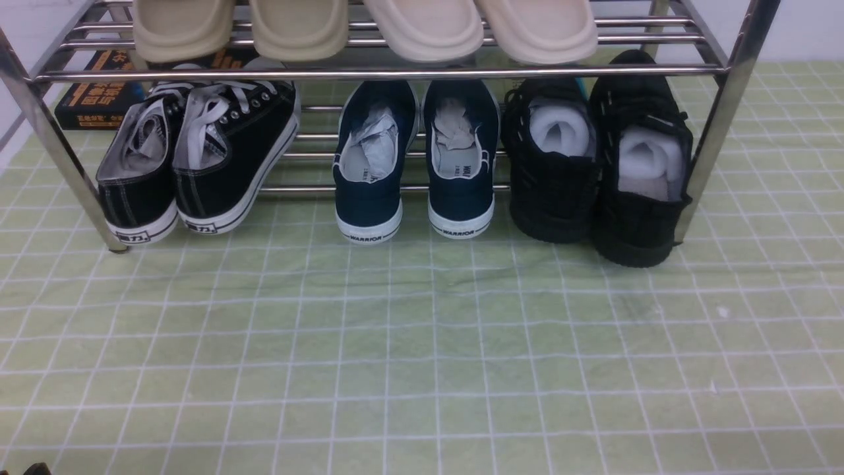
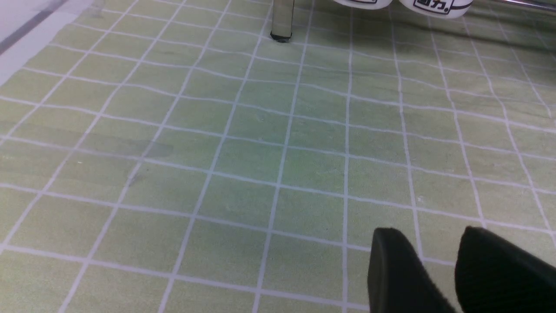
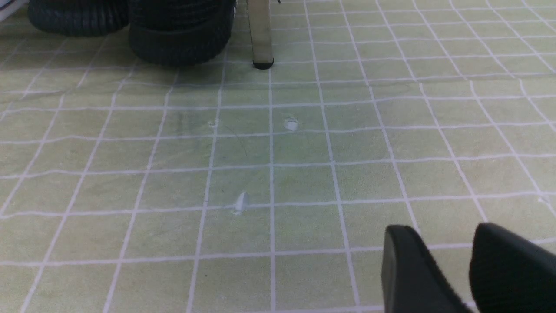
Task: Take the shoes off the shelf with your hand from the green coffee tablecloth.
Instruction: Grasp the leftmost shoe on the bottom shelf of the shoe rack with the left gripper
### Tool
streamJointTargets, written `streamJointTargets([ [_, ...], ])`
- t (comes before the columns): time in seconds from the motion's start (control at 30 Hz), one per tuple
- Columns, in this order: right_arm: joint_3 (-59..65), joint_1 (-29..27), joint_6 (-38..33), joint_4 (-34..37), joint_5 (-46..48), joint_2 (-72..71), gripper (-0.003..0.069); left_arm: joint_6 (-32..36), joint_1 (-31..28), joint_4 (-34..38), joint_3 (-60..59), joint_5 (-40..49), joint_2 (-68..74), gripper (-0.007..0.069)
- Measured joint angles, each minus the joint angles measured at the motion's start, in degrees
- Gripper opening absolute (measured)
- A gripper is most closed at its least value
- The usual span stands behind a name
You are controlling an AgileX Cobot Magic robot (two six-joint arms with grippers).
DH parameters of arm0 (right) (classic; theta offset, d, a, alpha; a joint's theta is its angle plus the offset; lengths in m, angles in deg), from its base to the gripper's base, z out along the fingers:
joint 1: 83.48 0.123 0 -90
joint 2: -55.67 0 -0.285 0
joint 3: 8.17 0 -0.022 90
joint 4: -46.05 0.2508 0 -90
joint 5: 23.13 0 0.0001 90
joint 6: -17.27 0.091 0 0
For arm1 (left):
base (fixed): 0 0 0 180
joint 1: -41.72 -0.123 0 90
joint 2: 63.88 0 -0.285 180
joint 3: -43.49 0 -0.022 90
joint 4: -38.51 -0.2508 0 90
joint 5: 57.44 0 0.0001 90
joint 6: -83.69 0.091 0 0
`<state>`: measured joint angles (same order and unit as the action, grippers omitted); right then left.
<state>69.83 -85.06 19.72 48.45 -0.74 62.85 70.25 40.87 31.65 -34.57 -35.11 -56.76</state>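
Note:
The shoes (image 1: 198,165), black canvas sneakers with white laces and white soles, stand heels out at the left end of the lower tier of the chrome shelf (image 1: 369,72). The shelf rests on the green coffee tablecloth (image 1: 422,343). Only the tip of my left gripper shows in the front view. In the left wrist view my left gripper (image 2: 430,243) hovers low over the cloth, open and empty, with the sneakers' white soles (image 2: 434,4) and a shelf leg (image 2: 281,19) far ahead. My right gripper (image 3: 438,239) is likewise open over bare cloth, short of another shelf leg (image 3: 260,34).
Navy slip-ons (image 1: 412,158) sit mid-shelf and all-black shoes (image 1: 597,165) at the right end, also seen as black shoes (image 3: 180,34) in the right wrist view. Beige slippers (image 1: 362,26) lie on the top tier. A black box (image 1: 99,92) stands behind the sneakers.

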Motion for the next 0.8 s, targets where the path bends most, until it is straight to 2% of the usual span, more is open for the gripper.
streamJointTargets([
  [0.27,0.0,0.0,0.0,0.0,0.0,0.0,0.0239,-1.4,0.0,0.9,0.0,0.0,0.0,0.0242],
  [0.37,0.0,0.0,0.0,0.0,0.0,0.0,0.0239,-10.6,0.0,10.8,-0.2,-1.1,0.0,0.0242],
  [0.4,0.0,0.0,0.0,0.0,0.0,0.0,0.0239,-11.4,0.0,11.8,-0.2,-1.2,0.0,0.0242],
  [0.43,0.0,0.0,0.0,0.0,0.0,0.0,0.0239,-17.0,0.0,18.2,-0.4,-1.8,0.0,0.0242],
  [0.53,0.0,0.0,0.0,0.0,0.0,0.0,0.0239,-27.1,0.0,28.9,-0.7,-2.9,0.0,0.0242],
  [0.67,0.0,0.0,0.0,0.0,0.0,0.0,0.0239,-31.9,0.0,32.8,-0.7,-3.5,0.0,0.0242],
  [0.8,0.0,0.0,0.0,0.0,0.0,0.0,0.0239,-32.8,0.0,33.7,-0.7,-5.3,0.0,0.0242],
])
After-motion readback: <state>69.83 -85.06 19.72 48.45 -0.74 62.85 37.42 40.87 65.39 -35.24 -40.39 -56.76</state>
